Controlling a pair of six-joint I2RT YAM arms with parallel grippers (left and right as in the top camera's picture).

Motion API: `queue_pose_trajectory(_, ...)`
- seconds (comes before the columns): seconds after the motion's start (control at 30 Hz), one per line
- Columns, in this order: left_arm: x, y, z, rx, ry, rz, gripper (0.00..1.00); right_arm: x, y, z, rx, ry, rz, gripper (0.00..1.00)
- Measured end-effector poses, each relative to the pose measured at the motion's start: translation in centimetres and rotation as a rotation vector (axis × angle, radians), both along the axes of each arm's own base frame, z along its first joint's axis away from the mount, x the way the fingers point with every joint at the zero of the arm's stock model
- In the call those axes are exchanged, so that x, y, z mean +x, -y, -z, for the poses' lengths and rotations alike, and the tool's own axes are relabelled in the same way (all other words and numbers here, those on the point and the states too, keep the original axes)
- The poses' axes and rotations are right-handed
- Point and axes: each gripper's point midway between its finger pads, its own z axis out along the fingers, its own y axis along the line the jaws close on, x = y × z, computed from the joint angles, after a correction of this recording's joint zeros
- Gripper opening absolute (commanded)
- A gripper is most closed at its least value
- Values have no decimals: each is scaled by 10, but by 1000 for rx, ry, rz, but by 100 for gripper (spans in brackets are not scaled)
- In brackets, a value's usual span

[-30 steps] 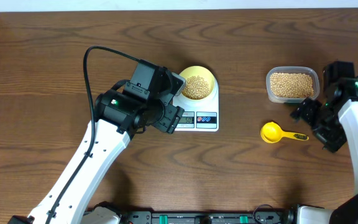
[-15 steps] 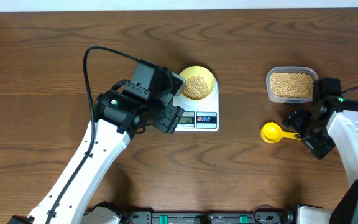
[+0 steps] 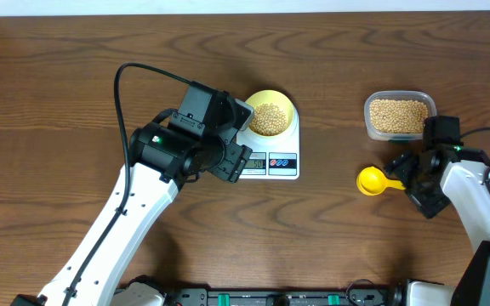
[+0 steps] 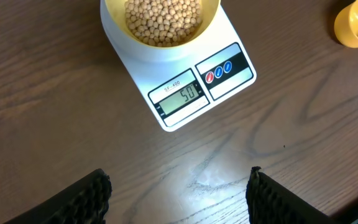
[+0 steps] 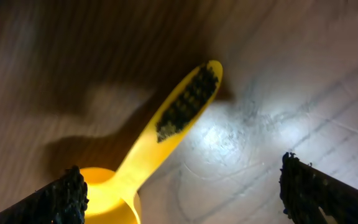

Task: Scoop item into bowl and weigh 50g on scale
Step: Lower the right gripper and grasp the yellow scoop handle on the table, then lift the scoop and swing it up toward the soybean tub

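The pale-yellow bowl (image 3: 270,113) holds tan beans (image 3: 268,118) and stands on the white scale (image 3: 270,153). In the left wrist view the bowl (image 4: 160,25) sits on the scale (image 4: 185,93), whose display reads 50. My left gripper (image 4: 178,196) is open and empty, hovering over bare table in front of the scale. The yellow scoop (image 3: 381,182) lies empty on the table. My right gripper (image 5: 185,193) is open just above the scoop (image 5: 160,130), with its handle between the fingers, not touching. More beans fill the clear tub (image 3: 400,116).
The left arm (image 3: 143,195) stretches from the front edge to the scale's left side. The right arm (image 3: 470,195) stands at the right edge, just below the tub. A pale surface lies beyond the table's far edge (image 3: 245,7).
My right gripper has moved left and down over the scoop's handle. The left arm, scale and bowl have not moved.
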Motion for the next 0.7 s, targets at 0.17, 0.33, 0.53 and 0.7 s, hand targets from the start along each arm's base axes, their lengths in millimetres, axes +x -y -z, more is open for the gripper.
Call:
queue_pose_trajectory(0.17,0,0,0,0,0,0,73,1,4,0,-20,3,19,96)
queue_pose_trajectory(0.33,0,0,0,0,0,0,73,-1,6,1,-33,-1,39,95)
queue_pose_trajectory(0.53,0,0,0,0,0,0,73,-5,9,5,-47,-7,71,88)
queue_pose_trajectory(0.7,0,0,0,0,0,0,73,-5,10,11,-53,8,95,77)
